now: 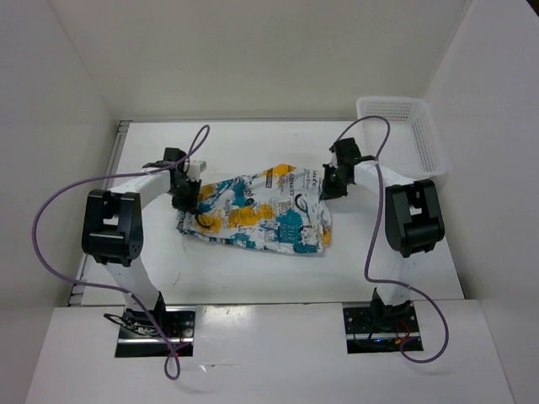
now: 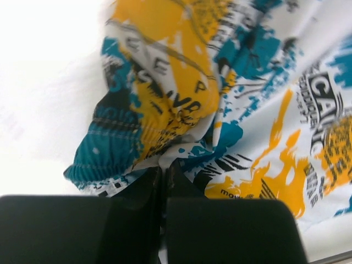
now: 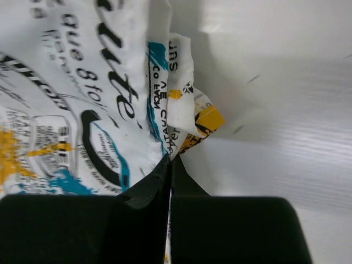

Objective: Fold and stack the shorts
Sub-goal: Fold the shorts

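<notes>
The shorts (image 1: 257, 215) lie crumpled and partly spread at the middle of the white surface (image 1: 253, 278). The left gripper (image 1: 184, 200) is at their left edge. In the wrist view its fingers (image 2: 140, 190) are pinched together on a gathered fold of teal and yellow fabric. The right gripper (image 1: 328, 187) is at the upper right corner of the shorts, its fingers (image 3: 146, 184) likewise clamped on a bunched hem. A white mesh basket (image 1: 404, 126) stands at the far right corner of the surface, apart from the shorts.
</notes>
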